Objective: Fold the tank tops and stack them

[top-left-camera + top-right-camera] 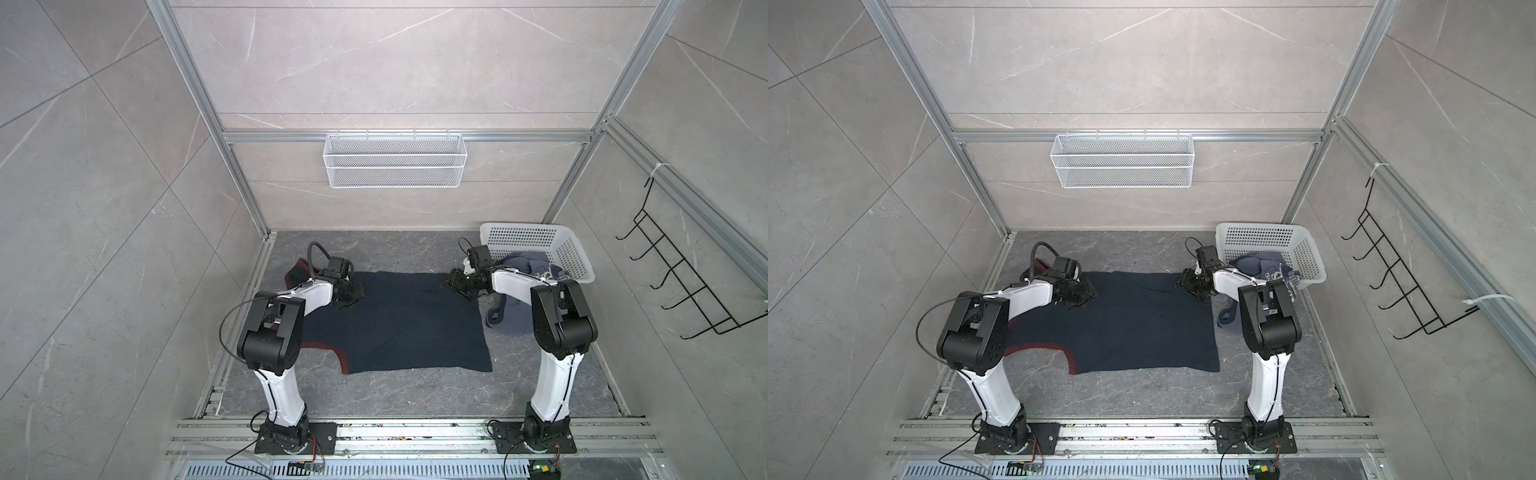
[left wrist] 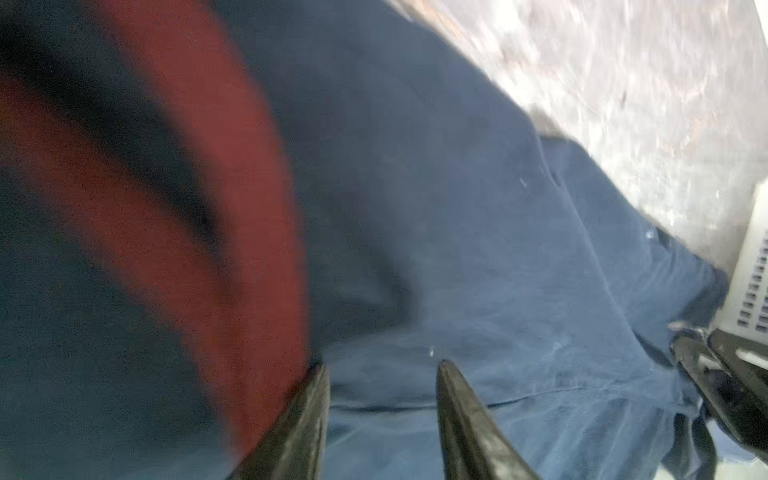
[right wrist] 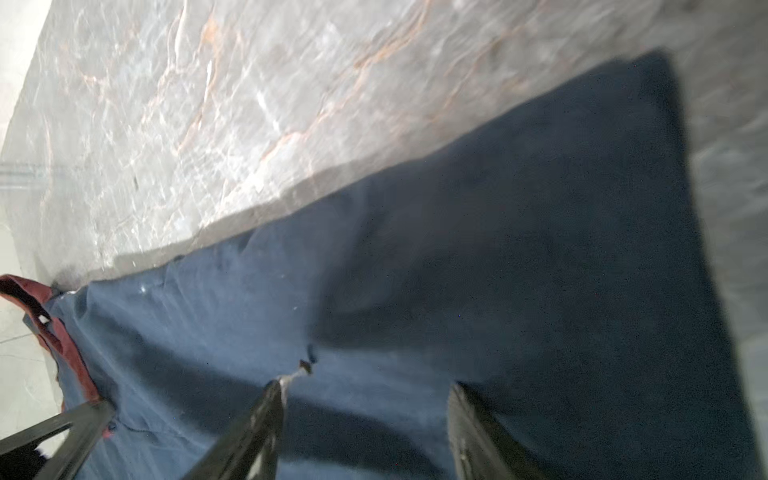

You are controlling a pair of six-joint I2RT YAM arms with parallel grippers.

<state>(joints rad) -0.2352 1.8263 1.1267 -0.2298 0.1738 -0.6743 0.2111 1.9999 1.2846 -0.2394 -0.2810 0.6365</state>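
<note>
Navy tank top (image 1: 399, 328) lies flat beside the white basket (image 1: 575, 254) holding the slate-blue tank top (image 1: 524, 262). Left gripper (image 1: 354, 294) and right gripper (image 1: 452, 284) hover over the navy one, jaws half-open, empty. First fold is already made: its far side is folded in.

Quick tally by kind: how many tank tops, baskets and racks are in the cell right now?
Tank tops: 2 (navy top lying on the table, blue top spilling out of the plastic basket)
Baskets: 2 (plastic basket, wire basket)
Racks: 1 (hook rack)
Total: 5
</note>
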